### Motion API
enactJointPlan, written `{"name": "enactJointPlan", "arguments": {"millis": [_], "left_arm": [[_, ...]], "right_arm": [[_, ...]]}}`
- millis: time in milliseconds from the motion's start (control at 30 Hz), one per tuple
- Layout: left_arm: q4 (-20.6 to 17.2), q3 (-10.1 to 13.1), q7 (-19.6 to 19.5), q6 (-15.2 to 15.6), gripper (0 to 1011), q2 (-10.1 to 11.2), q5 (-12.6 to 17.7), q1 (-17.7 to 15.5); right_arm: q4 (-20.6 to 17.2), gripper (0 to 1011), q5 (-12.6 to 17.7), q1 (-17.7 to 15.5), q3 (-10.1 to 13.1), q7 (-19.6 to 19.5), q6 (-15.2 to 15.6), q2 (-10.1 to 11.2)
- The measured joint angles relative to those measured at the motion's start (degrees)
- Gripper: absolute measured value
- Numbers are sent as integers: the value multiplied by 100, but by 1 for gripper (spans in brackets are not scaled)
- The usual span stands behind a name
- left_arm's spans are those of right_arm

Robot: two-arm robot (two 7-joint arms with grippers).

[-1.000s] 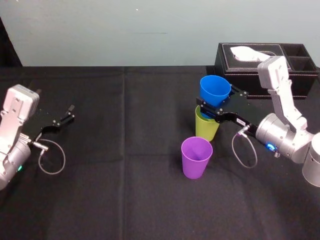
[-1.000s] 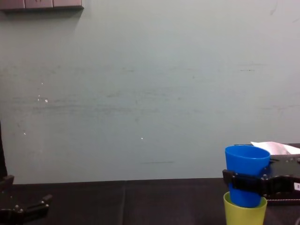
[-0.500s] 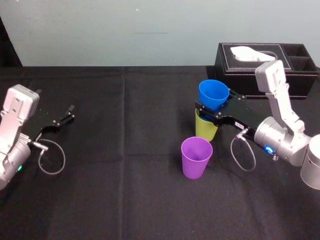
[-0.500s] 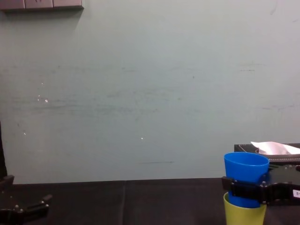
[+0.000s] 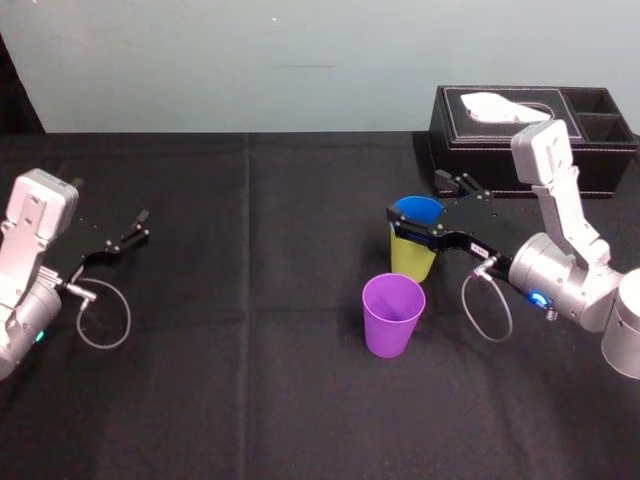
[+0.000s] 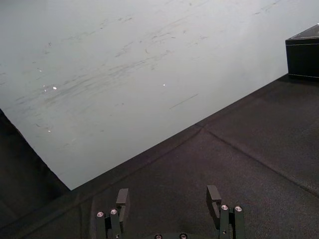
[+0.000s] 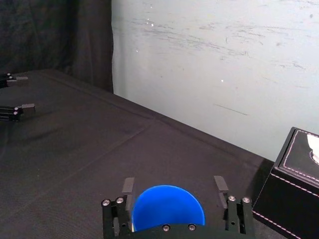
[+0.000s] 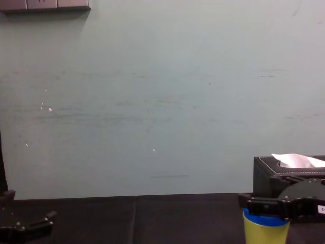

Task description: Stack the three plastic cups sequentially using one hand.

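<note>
Blue cup [image 5: 418,209] is nested inside yellow-green cup [image 5: 412,258], rim just showing. Right gripper [image 5: 420,200] is held around it, jaws spread apart. Purple cup [image 5: 392,315] is stood just in front. Left gripper [image 5: 127,233] is parked at far left, jaws apart.

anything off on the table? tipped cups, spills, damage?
Nothing stands out. The blue cup sits upright, nested in the yellow-green cup, with the right gripper open around its rim. The purple cup stands upright nearer the robot, apart from them. The left gripper is parked at the left.
</note>
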Motion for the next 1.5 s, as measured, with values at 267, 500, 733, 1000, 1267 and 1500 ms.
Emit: {"name": "enactJointPlan", "arguments": {"millis": [267,500,733,1000,1267,1500], "left_arm": [[0,0,0,0,1011,0,0,0],[0,0,0,0,1011,0,0,0],[0,0,0,0,1011,0,0,0],[0,0,0,0,1011,0,0,0],[0,0,0,0,1011,0,0,0],[0,0,0,0,1011,0,0,0]], "right_arm": [[-25,1003,3,-11,6,-2,-24,7],[-301,1003,163,-154,107,109,-98,142],[-792,1002,434,-592,301,145,11,400],[-1494,1003,688,-1584,624,141,-46,919],[-1790,1003,882,-2263,800,354,-285,1296],[-1763,1003,858,-2463,697,598,-553,1480]]}}
